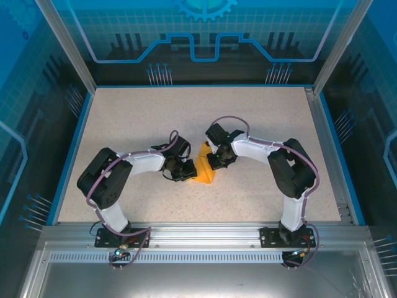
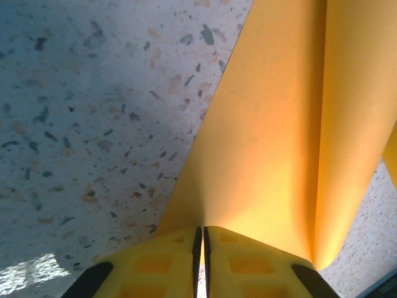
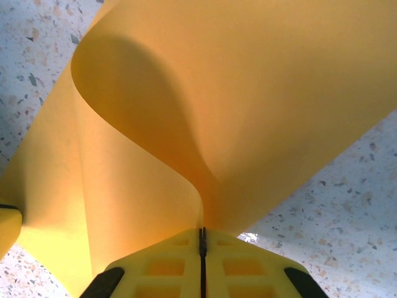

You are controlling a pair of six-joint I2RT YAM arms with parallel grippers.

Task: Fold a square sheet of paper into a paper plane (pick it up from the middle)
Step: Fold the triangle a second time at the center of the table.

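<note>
The square sheet of paper [image 1: 204,169] is orange-yellow and hangs bent between the two arms near the table's middle. My left gripper [image 2: 201,231] is slightly open around one edge of the sheet [image 2: 273,136], which rises away from its yellow fingers [image 2: 248,267] with a long fold line. My right gripper [image 3: 201,231] is shut on another edge, and the paper [image 3: 248,93] curls over in a loose loop just above its jaws. From above, the left gripper [image 1: 190,171] sits left of the sheet and the right gripper [image 1: 213,162] right of it.
The speckled table [image 1: 205,118] is bounded by a blue rim [image 1: 73,149] and a metal rail [image 1: 205,231] at the near edge. Transparent blue walls stand around it. Both arm bases are bolted at the front.
</note>
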